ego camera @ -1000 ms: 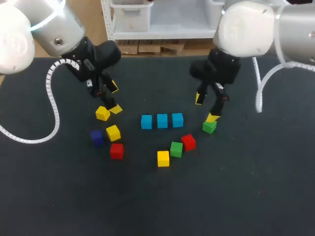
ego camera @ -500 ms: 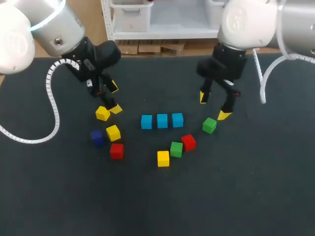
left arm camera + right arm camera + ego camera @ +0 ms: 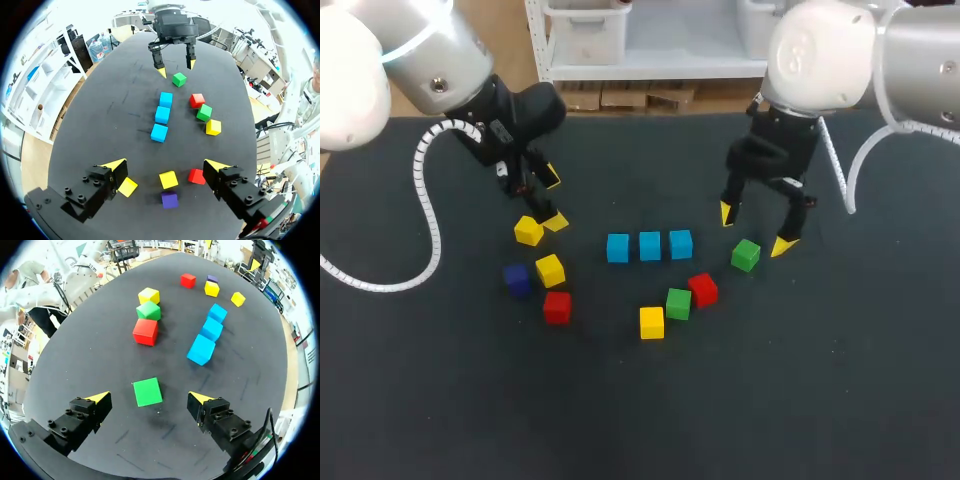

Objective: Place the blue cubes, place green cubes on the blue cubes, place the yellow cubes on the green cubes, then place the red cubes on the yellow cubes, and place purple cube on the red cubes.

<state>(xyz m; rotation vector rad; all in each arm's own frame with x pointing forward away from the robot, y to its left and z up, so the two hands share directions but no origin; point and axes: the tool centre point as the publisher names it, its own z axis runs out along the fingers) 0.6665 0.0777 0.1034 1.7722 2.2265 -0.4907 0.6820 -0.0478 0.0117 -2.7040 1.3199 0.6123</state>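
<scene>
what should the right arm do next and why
Probably lower the right gripper and close on the green cube under it: it hangs open with that cube lying between its tips, untouched, and the three blue cubes already sit in a row with no green on them.

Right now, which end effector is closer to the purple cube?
Left. The left end effector is close by the purple cube, next to a yellow cube. The right end effector is far off, past the blue cubes, at a green cube.

surface: table (image 3: pixel 840 400) | top: dark, matte | marks: faint pale scuffs (image 3: pixel 244 385) on the cloth
</scene>
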